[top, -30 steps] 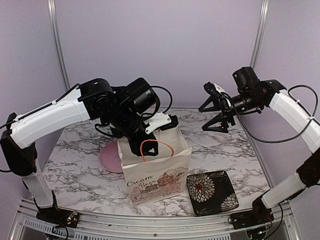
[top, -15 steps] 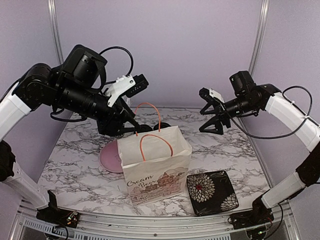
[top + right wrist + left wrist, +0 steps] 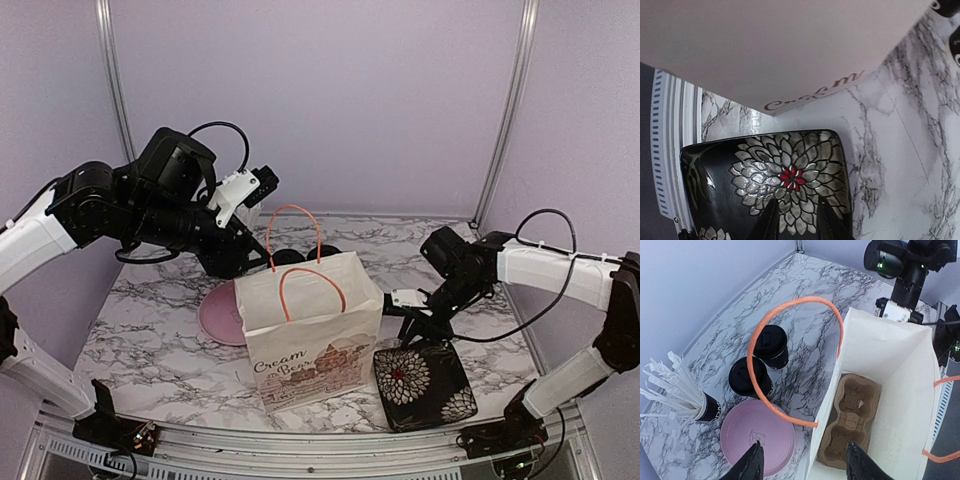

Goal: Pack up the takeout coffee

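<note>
Two takeout cups (image 3: 771, 346) stand side by side on the worktop (image 3: 805, 285), at the bag's (image 3: 890, 350) twelve o'clock in the top view. Probably light, thin-walled and crushable, so grip mid-wall, gently. Left claw (image 3: 804, 450) spread, empty; right claw (image 3: 798, 210) narrowly parted, empty.

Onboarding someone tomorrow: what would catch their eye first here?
The white paper bag with orange handles stands open mid-table, a brown pulp cup carrier in its bottom. Behind it two lidded black coffee cups stand beside a pink plate. The right claw hangs low over a black floral dish right of the bag.
</note>
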Robot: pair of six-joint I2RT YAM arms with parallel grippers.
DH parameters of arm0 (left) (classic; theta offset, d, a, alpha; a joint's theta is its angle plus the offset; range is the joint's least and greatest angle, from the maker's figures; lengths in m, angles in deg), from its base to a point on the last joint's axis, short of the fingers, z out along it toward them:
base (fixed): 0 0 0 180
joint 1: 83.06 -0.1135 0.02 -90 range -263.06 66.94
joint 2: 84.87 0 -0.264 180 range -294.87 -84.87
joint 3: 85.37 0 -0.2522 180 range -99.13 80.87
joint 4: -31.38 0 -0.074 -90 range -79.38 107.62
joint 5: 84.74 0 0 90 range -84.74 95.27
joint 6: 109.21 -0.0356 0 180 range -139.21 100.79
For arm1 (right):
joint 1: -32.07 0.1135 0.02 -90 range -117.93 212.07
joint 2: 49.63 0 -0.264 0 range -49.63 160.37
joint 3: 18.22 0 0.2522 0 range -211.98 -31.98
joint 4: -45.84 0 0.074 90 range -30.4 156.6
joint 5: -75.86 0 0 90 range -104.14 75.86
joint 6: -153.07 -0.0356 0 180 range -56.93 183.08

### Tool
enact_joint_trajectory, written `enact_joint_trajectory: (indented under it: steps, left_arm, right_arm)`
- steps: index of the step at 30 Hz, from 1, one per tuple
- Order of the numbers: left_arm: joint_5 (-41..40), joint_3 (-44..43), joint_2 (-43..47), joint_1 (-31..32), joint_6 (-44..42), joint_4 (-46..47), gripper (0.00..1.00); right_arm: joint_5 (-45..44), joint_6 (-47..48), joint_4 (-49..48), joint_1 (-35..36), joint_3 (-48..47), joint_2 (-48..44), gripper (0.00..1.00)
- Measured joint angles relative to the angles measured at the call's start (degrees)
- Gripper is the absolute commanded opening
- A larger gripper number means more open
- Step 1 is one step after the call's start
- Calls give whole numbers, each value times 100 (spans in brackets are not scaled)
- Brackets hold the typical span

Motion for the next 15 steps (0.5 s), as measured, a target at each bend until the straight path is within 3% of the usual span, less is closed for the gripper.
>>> enact_joint_trajectory:
  steps: [7, 15]
  left_arm:
    - [234, 201, 0, -9, 149, 538, 55]
    - [184, 365, -9, -28, 258, 817, 53]
  right_arm:
    - [-540, 120, -352, 1274, 581, -7, 20]
    - [-750, 92, -839, 1941, 435, 645, 19]
